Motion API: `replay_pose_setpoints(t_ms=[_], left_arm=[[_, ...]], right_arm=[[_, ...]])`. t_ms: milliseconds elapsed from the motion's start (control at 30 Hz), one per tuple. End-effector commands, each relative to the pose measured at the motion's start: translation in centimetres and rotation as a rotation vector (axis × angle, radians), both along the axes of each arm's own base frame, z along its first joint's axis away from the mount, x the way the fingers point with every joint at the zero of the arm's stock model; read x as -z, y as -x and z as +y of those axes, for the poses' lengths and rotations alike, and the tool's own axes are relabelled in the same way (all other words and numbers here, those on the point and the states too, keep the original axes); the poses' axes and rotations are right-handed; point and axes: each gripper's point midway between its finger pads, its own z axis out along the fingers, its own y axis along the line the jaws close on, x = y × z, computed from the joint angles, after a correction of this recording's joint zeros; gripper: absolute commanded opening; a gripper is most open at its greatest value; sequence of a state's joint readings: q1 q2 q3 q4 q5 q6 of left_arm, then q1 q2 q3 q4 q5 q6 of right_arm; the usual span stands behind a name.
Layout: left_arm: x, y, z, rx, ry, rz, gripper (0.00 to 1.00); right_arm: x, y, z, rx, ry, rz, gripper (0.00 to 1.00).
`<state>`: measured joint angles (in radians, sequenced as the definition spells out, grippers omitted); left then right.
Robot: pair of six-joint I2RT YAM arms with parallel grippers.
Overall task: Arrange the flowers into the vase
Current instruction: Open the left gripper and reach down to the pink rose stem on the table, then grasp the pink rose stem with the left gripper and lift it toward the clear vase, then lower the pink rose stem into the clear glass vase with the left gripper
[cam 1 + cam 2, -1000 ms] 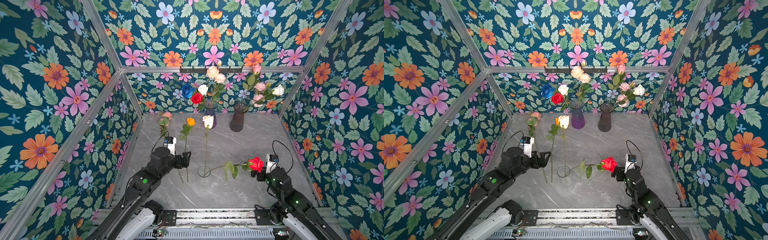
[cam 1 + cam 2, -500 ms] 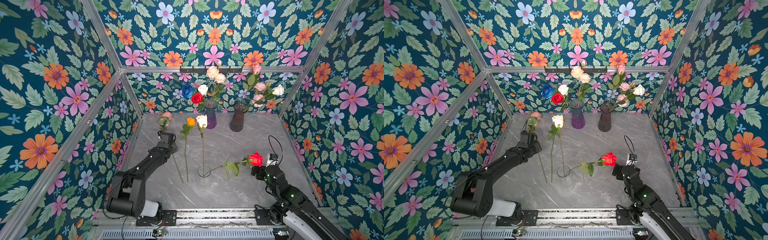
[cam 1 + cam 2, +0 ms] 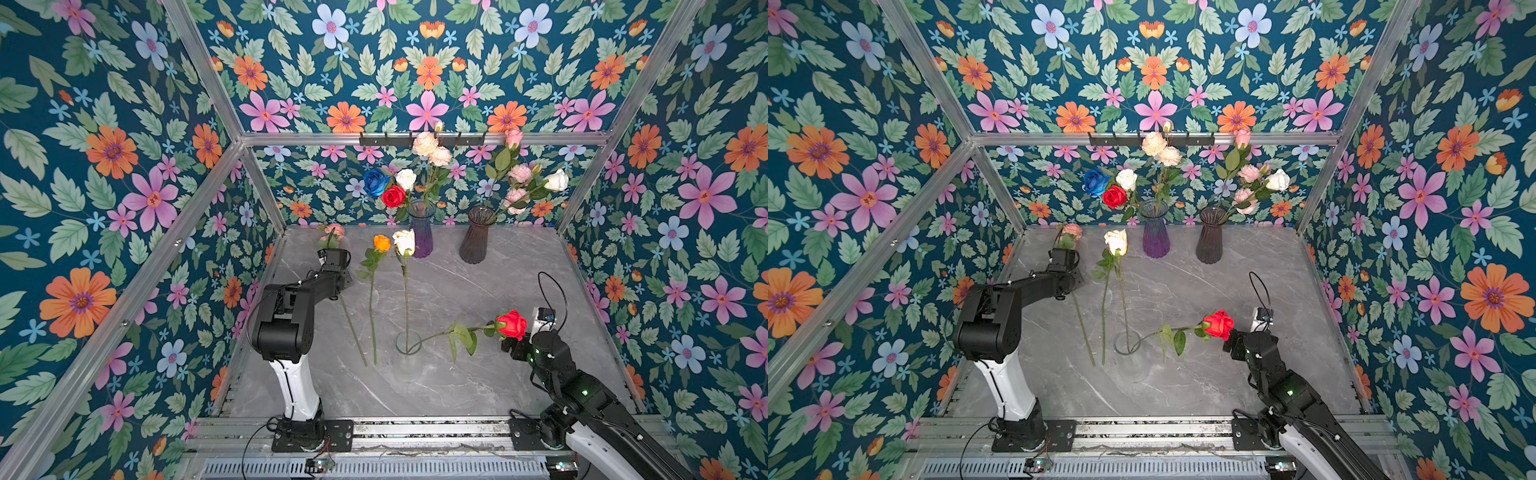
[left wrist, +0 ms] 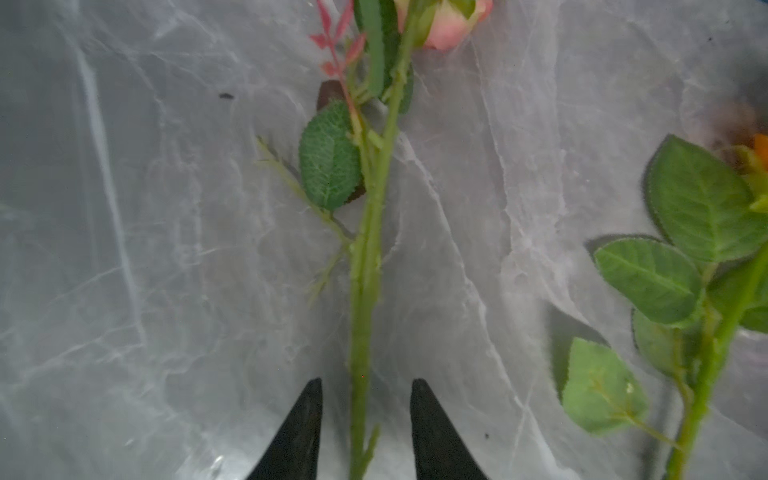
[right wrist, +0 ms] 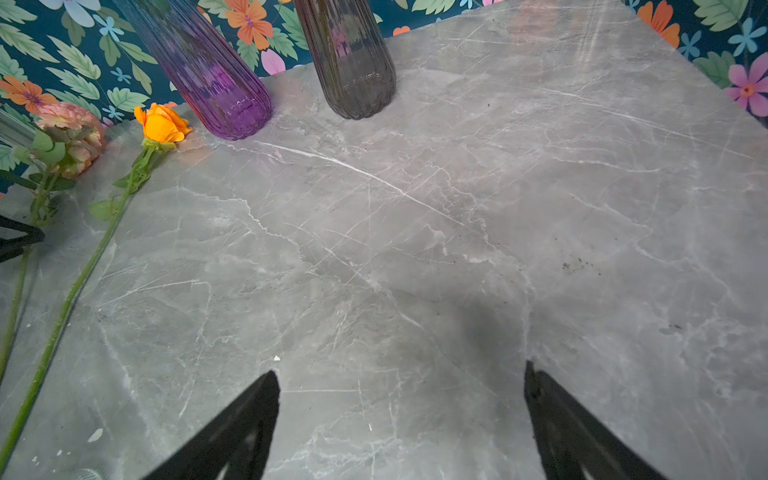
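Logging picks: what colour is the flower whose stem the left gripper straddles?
Pink flower, clearest in the left wrist view.

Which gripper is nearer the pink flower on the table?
Left. The left gripper straddles the stem of the pink flower, jaws either side; the right gripper sits across the table, beside the red rose.

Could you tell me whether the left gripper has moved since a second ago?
Yes; the left gripper moved farther from the clear vase, toward the pink flower.

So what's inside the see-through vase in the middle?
Two green stems go into the clear vase: the cream rose stands up, the red rose leans sideways. Where the stem ends sit down inside is too faint to tell.
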<state>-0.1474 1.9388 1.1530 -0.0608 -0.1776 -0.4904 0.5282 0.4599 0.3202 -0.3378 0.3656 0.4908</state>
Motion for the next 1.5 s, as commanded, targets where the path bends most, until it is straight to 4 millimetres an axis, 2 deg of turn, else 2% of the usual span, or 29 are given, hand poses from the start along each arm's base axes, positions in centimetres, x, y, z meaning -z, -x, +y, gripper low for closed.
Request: replay_pose_setpoints(t_ms=[0,67,133,233,300,433,567,633,700,800,900,967,1067,1300,1467], left_arm=[[0.4,-0.5,-0.5,0.04,0.035,0.014,0.03],[-1.1,-0.4,-0.7,0.044,0.07,-0.021,0.0],[-4.3,0.2,-0.5,0.034,0.083,-0.116,0.0],[-10.8,2.3,0.5,-0.003,0.076,-0.279,0.0],[-15.8,4.0,0.9,-0.013,0.079,-0.402,0.0],[-25.4,7.3,0.1,0.036,0.135,-0.663,0.0],[-34.9,11.1,-3.8,0.227,0.234,-0.921,0.0],[-39.6,13.5,-6.6,0.359,0.293,-1.063,0.0],[-44.1,16.7,-9.7,0.51,0.351,-1.227,0.0],[-48.5,21.1,-13.9,0.703,0.392,-1.405,0.0],[-50.9,24.3,-17.7,0.89,0.44,-1.518,0.0],[-51.6,25.6,-19.5,0.988,0.469,-1.57,0.0],[-51.9,26.4,-21.3,1.058,0.504,-1.616,0.0],[-52.0,26.5,-23.8,1.118,0.533,-1.631,0.0],[-52.0,27.0,-24.2,1.132,0.539,-1.629,0.0]], right_arm=[[-0.3,-0.1,0.2,-0.005,-0.008,-0.011,0.93],[-0.3,-0.1,0.1,-0.002,-0.009,-0.014,0.93],[-0.3,-0.1,0.1,0.002,-0.01,-0.016,0.93],[-0.2,-0.1,0.1,0.002,-0.008,-0.015,0.93],[-0.3,-0.2,0.1,0.002,-0.01,-0.019,0.93],[-0.2,-0.2,0.1,0.0,-0.009,-0.018,0.93],[-0.3,-0.2,0.2,-0.003,-0.013,-0.029,0.93],[-0.4,-0.2,0.1,-0.001,-0.015,-0.036,0.93],[-0.4,-0.1,0.0,0.002,-0.018,-0.044,0.93],[-0.5,0.0,-0.1,0.003,-0.022,-0.052,0.93],[-0.6,0.0,-0.1,0.001,-0.024,-0.057,0.93],[-0.5,0.0,-0.1,0.002,-0.022,-0.057,0.93],[-0.6,0.0,-0.1,-0.001,-0.024,-0.058,0.93],[-0.6,0.0,0.0,-0.003,-0.026,-0.061,0.93],[-0.5,0.0,0.0,-0.004,-0.024,-0.061,0.93]])
